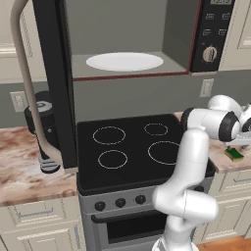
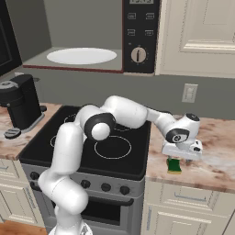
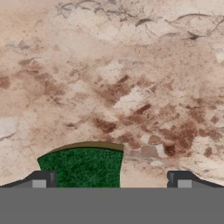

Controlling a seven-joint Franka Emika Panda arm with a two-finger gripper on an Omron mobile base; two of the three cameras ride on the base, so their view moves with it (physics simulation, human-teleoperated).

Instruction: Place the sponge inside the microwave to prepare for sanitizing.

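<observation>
- Marble-look counter on the far left has a black coffee machine parked on it, partly behind the swung-open microwave door in the left base view, with its beige bar handle curving down in front.
- Next over is the microwave itself, wide open up above the stove, grey inside with the white round plate sitting in the middle. Its black button panel with the knob is on the right edge.
- Below that, the black-topped stove with its white burner rings, and the white arm stretches across it toward the right.
- Right of the stove, on the right-hand counter, the gripper hangs pointing down, right over the sponge.
- The sponge lies flat on that counter, green scrub side up, yellow edge showing, close to the stove's edge and nowhere near the microwave yet.
- From the hand view the fingers are spread wide apart; the sponge sits off toward the left tip rather than centred, with bare counter by the right tip. Can't tell if the left tip is actually touching it.
- A wall outlet sits on the backsplash behind the gripper.
</observation>
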